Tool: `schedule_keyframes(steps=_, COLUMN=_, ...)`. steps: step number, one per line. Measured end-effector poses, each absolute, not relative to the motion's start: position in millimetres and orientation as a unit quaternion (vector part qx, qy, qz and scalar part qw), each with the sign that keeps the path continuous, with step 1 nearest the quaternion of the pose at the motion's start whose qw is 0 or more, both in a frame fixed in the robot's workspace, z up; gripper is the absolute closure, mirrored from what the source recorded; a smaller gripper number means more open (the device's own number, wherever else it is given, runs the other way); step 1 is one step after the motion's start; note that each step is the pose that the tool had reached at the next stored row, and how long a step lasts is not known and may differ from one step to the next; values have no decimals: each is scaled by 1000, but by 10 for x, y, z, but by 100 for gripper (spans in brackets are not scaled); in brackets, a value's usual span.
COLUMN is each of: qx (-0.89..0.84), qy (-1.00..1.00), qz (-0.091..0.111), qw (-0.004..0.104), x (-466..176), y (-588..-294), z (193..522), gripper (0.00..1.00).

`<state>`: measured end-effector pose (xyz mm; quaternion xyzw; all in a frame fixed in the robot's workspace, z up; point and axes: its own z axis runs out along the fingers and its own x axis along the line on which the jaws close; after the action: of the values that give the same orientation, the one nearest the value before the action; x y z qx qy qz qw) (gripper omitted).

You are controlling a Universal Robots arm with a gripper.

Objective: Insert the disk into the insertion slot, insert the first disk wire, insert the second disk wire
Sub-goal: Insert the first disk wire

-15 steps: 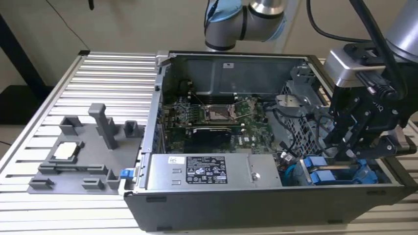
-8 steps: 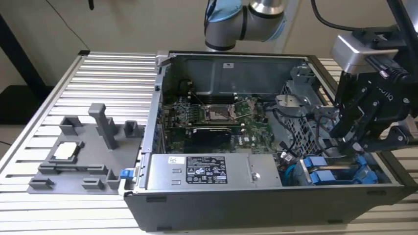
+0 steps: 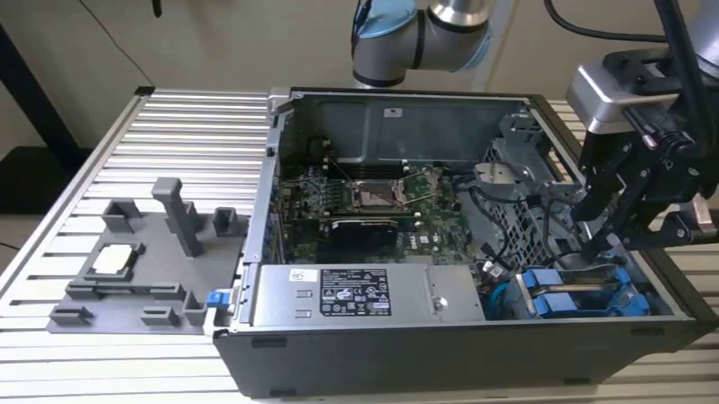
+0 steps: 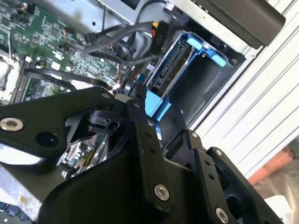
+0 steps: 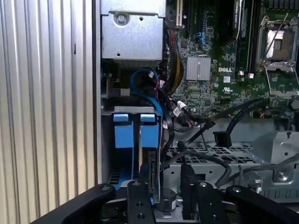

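Note:
The disk (image 5: pixel 152 170) stands on edge in the insertion slot (image 3: pixel 625 300) of the drive cage, and its blue front tab (image 5: pixel 150 131) is level with the tab of the drive unit (image 5: pixel 123 131) beside it. My gripper (image 3: pixel 593 251) hangs over the rear of the cage at the exterior view's right. It is open, its two fingers straddling the disk's back end. One finger (image 4: pixel 139 122) lies against the blue carrier (image 4: pixel 155 105) and a gap shows at the other. Loose black cables with a connector (image 5: pixel 222 138) hang between the cage and the motherboard.
The open computer case (image 3: pixel 337 345) lies on a slatted aluminium table (image 3: pixel 180 126). The motherboard (image 3: pixel 371 198) and the grey power supply (image 3: pixel 348 295) fill its middle. A grey fixture (image 3: pixel 146 261) with posts stands at the exterior view's left. Cables (image 4: pixel 117 35) crowd the space beside the cage.

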<state>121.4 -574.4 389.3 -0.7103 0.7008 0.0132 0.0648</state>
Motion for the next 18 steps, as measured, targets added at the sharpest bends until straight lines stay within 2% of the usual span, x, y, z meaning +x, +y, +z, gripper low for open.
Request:
schedule_keyframes(steps=1, qx=-711, qy=700, qz=15, qw=68, x=1218, y=-5745, z=3893, gripper=59)
schedule_keyframes(steps=8, qx=-722, qy=688, qz=18, qw=68, x=1371, y=-5745, z=3890, gripper=59)
schedule_keyframes(steps=13, qx=-728, qy=680, qz=35, qw=85, x=1415, y=-5745, z=3885, gripper=59)
schedule_keyframes(steps=18, qx=-736, qy=671, qz=37, qw=86, x=1493, y=-5743, z=3870, gripper=59)
